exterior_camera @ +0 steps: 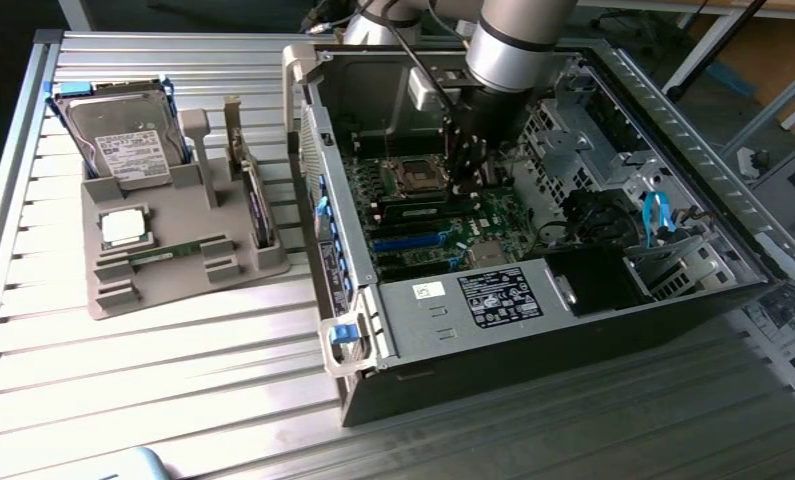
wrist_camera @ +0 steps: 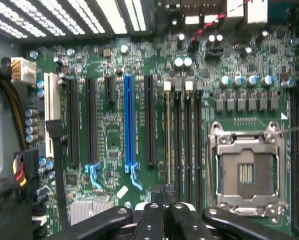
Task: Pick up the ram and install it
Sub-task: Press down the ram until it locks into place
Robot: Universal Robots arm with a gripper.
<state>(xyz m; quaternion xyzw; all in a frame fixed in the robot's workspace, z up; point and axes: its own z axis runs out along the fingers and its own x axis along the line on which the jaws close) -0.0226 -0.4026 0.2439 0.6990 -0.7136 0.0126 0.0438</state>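
My gripper (exterior_camera: pixel 467 185) is down inside the open computer case (exterior_camera: pixel 370 330), over the memory slots beside the empty CPU socket (exterior_camera: pixel 416 177). In the wrist view its black fingers (wrist_camera: pixel 154 215) are pressed together, so the gripper (wrist_camera: pixel 164 200) is shut, with nothing between the fingers. Its tips sit at one end of the memory slot (wrist_camera: pixel 168 140) nearest the long black expansion slots. A thin yellowish edge runs along that slot; it looks like the ram standing in it. A narrow green stick (exterior_camera: pixel 174 252) lies in the grey tray (exterior_camera: pixel 117 295) outside the case.
The tray also holds a hard drive (exterior_camera: pixel 120 140), a square silver chip (exterior_camera: pixel 124 226) and an upright expansion card (exterior_camera: pixel 253 205). Inside the case are a blue slot (wrist_camera: pixel 129 120), the CPU socket (wrist_camera: pixel 247 172), a drive cage (exterior_camera: pixel 571 140) and cables (exterior_camera: pixel 657 215). The table is slatted metal (exterior_camera: pixel 144 380).
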